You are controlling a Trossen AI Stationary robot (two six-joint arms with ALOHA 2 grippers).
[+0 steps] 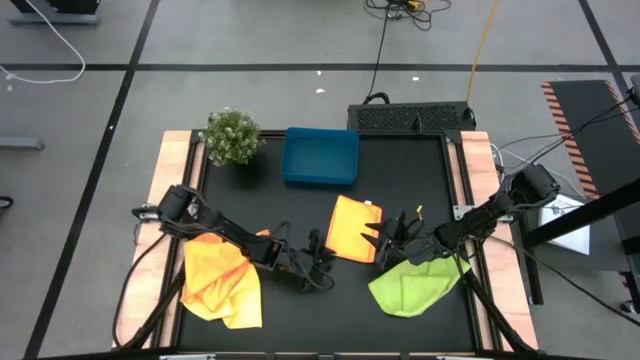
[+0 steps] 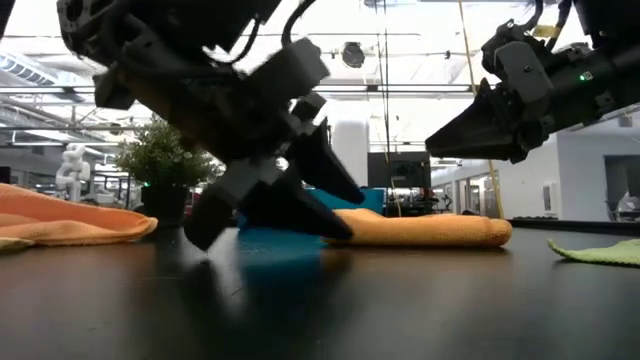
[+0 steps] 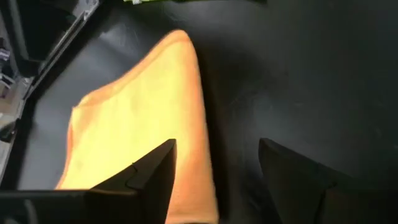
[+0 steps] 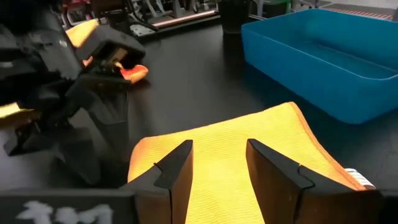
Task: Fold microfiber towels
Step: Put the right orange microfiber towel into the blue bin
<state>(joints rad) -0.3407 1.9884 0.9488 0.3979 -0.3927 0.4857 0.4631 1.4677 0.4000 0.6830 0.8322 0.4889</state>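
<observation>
A folded orange-yellow towel (image 1: 352,228) lies flat in the middle of the table; it also shows in the low view (image 2: 420,230). My left gripper (image 1: 322,262) is open, low at the table by the towel's left edge, with one finger (image 3: 155,174) over that edge (image 3: 202,155) and the other over bare table. My right gripper (image 1: 380,232) is open and hovers above the towel's right part (image 4: 280,137), clear of it (image 2: 435,145). Crumpled yellow and orange towels (image 1: 220,280) lie at the near left. A lime green towel (image 1: 412,285) lies at the near right. My left gripper is open with one finger at the orange-yellow towel's left edge; I cannot tell whether it touches the cloth.
A blue tray (image 1: 320,155) stands at the far middle, behind the folded towel. A small bushy plant (image 1: 232,135) stands at the far left. Bare black table lies between the towel and the near edge.
</observation>
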